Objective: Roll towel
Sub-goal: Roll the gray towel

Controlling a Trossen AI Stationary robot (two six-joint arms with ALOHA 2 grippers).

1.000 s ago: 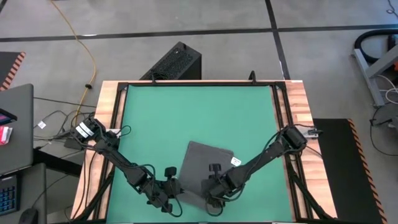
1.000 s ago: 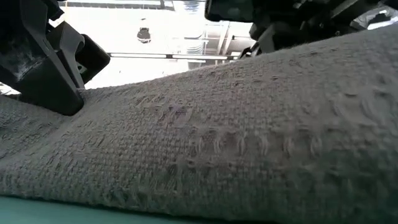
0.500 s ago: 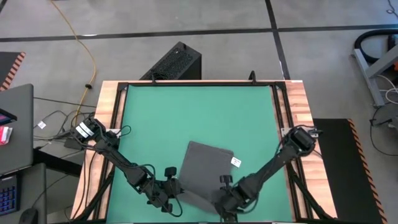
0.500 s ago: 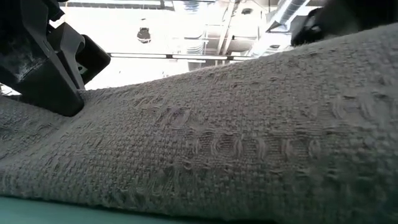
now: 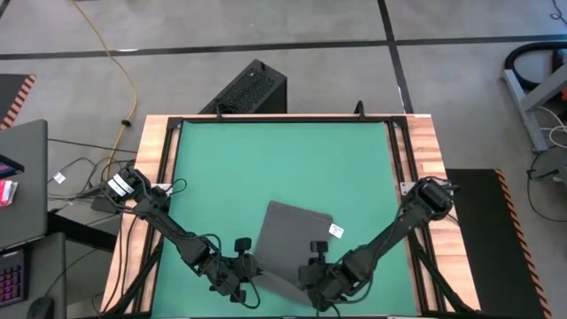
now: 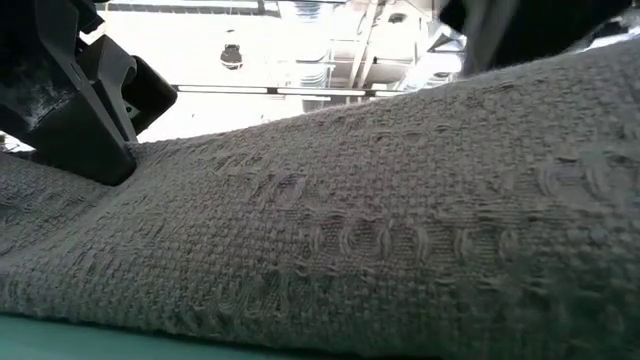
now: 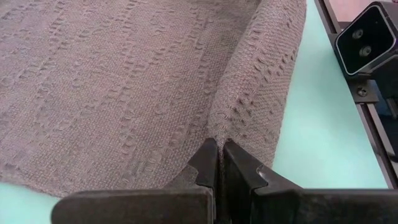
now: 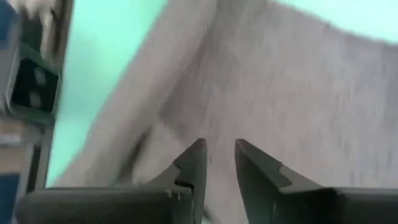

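A green mat [image 5: 283, 168] is laid on the wooden table [image 5: 423, 151]. A black box [image 5: 251, 89] and a yellow cable [image 5: 120, 66] are seen on the floor behind.

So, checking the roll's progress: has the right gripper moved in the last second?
Yes. The right gripper rose and moved above the dark grey cloth towel toward the green table's near edge, then eased back a little.
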